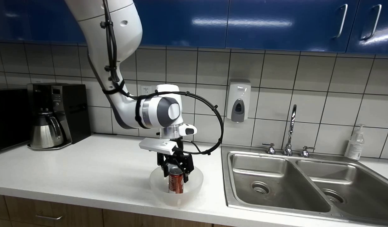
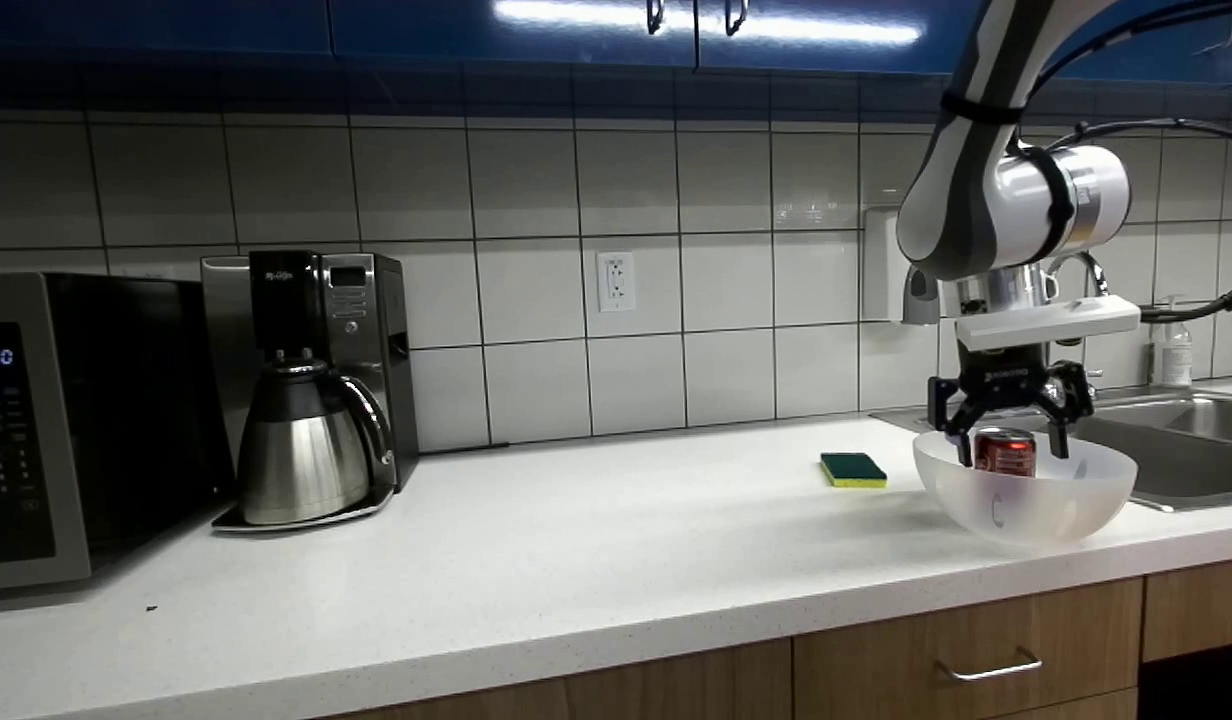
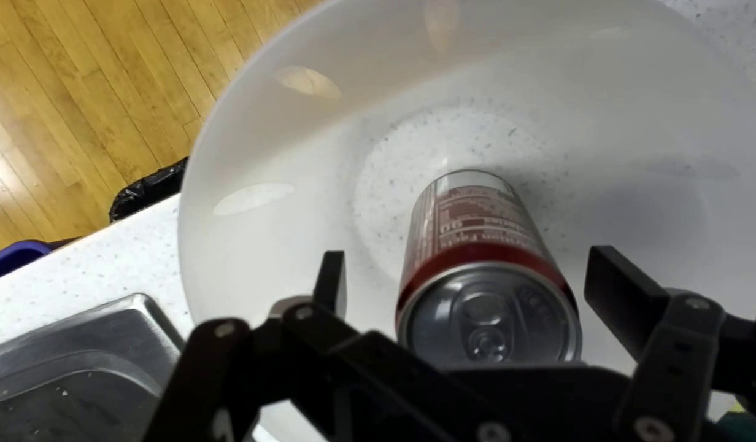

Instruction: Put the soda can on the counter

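The red soda can (image 1: 176, 183) with a silvery top stands upright inside a clear frosted bowl (image 1: 159, 189). The can also shows in an exterior view (image 2: 1005, 453) and in the wrist view (image 3: 476, 227). The bowl rests on the white counter (image 1: 87, 170), near its front edge and left of the sink. My gripper (image 3: 467, 285) points down into the bowl. Its fingers are open, one on each side of the can's upper part, with a gap on both sides in the wrist view. The gripper also shows in both exterior views (image 1: 175, 177) (image 2: 1012, 456).
A steel double sink (image 1: 225, 179) with a faucet (image 1: 290, 132) lies right beside the bowl. A green and yellow sponge (image 2: 854, 470) lies behind the bowl. A coffee pot (image 2: 306, 450) and a microwave (image 2: 126, 420) stand at the far left. Blue cabinets (image 1: 260, 25) hang above.
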Robot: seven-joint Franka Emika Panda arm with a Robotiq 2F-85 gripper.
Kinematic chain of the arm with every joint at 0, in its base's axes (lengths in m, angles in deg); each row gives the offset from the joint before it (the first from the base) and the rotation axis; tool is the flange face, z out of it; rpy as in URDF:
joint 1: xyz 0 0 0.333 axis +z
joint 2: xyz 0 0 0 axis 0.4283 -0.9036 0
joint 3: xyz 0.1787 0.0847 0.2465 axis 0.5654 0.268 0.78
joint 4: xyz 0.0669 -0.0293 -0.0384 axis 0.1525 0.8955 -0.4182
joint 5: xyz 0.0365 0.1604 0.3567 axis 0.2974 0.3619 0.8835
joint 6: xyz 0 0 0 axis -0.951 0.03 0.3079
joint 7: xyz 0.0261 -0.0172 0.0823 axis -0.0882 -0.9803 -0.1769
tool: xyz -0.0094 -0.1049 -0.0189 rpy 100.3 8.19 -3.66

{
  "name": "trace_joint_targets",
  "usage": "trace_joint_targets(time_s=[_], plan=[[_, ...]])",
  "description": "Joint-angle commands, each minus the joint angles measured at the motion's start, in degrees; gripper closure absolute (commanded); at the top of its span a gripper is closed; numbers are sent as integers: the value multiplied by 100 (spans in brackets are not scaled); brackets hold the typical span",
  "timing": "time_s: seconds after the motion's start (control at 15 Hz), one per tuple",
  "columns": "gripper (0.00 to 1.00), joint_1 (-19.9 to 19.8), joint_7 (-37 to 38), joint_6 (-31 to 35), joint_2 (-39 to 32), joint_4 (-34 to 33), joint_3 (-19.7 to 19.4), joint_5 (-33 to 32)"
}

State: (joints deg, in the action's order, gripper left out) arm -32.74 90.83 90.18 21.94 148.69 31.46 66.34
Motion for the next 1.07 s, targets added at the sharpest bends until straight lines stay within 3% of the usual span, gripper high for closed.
trace_joint_targets(time_s=[0.0,0.27,0.33,1.0], plan=[[26,19,-200,96,-25,-57,-13,49],[58,28,-262,177,14,-28,-10,44],[61,33,-265,187,23,-20,-15,35],[61,179,-126,-332,1014,-50,120,355]])
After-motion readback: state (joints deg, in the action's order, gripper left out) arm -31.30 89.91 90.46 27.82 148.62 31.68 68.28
